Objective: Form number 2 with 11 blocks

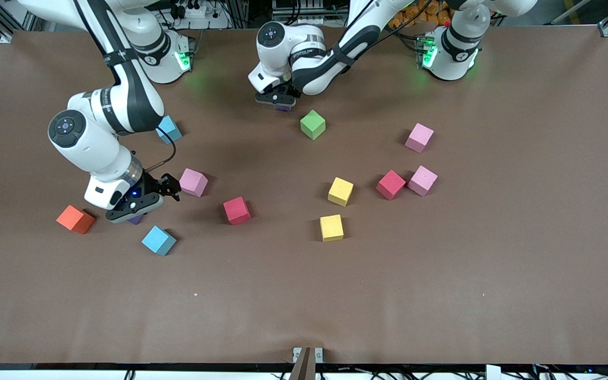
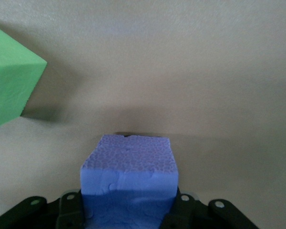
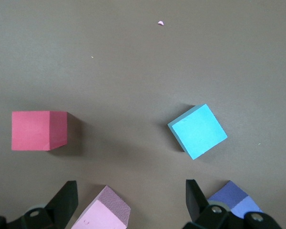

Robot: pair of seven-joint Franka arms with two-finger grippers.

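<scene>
Left gripper (image 2: 128,210) clamps a purple block (image 2: 128,176); front view partly hides it.

No text, label, brand or number can be read on any block or on the table; markings on the arms are too small to make out.

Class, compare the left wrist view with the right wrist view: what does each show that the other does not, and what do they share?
Only the left wrist view shows a green block and a purple block gripped between the left gripper jaws. Only the right wrist view shows a red block, a light blue block, a pink block and another purple block beside the open right gripper. Both show the brown table.
</scene>
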